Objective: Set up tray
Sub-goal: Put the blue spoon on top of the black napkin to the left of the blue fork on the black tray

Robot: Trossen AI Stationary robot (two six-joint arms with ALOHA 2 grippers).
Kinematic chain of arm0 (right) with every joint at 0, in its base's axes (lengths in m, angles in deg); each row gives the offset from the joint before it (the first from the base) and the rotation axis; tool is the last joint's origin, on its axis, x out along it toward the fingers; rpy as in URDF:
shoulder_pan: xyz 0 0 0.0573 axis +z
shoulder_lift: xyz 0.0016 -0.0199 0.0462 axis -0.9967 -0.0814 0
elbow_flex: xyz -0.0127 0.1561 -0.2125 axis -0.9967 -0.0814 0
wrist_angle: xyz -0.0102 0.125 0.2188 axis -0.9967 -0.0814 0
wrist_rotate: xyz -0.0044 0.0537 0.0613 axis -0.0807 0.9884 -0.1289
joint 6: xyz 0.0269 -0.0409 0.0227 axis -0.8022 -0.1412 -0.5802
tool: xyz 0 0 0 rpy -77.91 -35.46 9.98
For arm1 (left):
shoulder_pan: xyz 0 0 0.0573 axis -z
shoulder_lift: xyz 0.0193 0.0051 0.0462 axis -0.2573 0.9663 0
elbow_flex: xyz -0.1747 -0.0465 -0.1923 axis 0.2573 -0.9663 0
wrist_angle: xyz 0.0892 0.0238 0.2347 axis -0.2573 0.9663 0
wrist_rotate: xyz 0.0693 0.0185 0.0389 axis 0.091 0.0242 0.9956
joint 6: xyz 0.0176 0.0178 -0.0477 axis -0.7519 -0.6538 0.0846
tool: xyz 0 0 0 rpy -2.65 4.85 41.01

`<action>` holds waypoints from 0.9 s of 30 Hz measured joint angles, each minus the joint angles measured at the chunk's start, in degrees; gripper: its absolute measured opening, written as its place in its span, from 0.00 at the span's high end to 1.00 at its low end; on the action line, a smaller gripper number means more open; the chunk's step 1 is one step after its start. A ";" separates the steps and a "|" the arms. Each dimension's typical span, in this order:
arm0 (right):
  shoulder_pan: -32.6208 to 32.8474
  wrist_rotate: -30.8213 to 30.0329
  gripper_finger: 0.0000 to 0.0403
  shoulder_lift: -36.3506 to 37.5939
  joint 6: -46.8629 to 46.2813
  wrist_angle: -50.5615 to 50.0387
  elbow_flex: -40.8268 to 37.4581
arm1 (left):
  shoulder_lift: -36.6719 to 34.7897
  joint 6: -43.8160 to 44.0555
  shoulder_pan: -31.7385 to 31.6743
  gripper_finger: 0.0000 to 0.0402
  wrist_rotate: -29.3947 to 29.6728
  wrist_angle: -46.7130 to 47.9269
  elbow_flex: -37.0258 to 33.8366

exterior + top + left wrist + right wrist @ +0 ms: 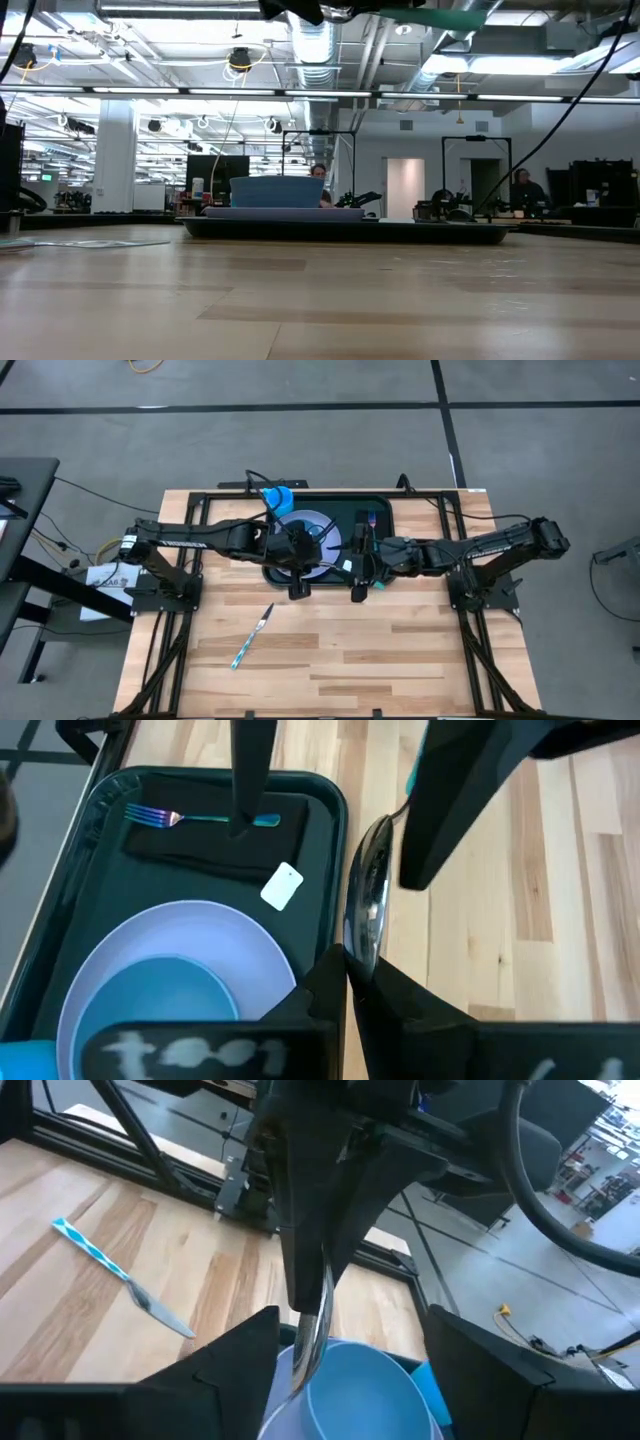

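The dark tray [388,510] lies at the table's far middle. It holds a pale plate [230,935] with a blue bowl [160,1005], a blue cup [277,498], and a black napkin [200,855] with a fork [190,818] on it. My left gripper [298,588] is shut on a silver spoon [365,900] with a teal handle, above the tray's near edge. My right gripper [358,592] faces it, open. Its fingers [245,1355] stand on either side of the spoon; I cannot tell whether they touch it. My left gripper pinches the spoon at the tip of its silver bowl end [352,955] between its two shut fingers. The spoon sticks out past the fingertips, and its teal handle [410,782] points toward my right gripper. The spoon is lifted clear of the table and tray.
A knife [252,637] with a blue handle lies on the bare wood nearer the table's front, left of centre. It also shows in the right wrist view [120,1275]. A white tag [282,885] lies on the tray beside the napkin. The arms' frames stand at both table sides.
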 joint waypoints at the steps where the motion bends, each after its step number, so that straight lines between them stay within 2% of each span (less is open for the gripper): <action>1: -0.28 0.09 0.41 0.00 0.00 -0.03 0.00 | 0.00 0.02 0.00 1.00 0.04 -0.21 0.00; 5: -1.09 1.22 0.55 0.00 0.00 -0.56 0.00 | 0.00 0.00 -0.02 1.00 0.39 -0.42 0.00; 13: -2.44 3.99 0.95 0.01 -0.08 -0.71 0.01 | -0.02 -0.37 0.01 1.00 1.70 -2.09 0.38; 22: -4.34 5.08 0.99 0.09 -3.61 -0.29 0.09 | -0.02 -1.32 0.19 1.00 4.51 -2.28 0.39; 27: -6.92 5.09 1.00 0.07 -6.96 1.30 0.17 | -0.68 -1.55 1.16 1.00 14.84 -1.97 0.48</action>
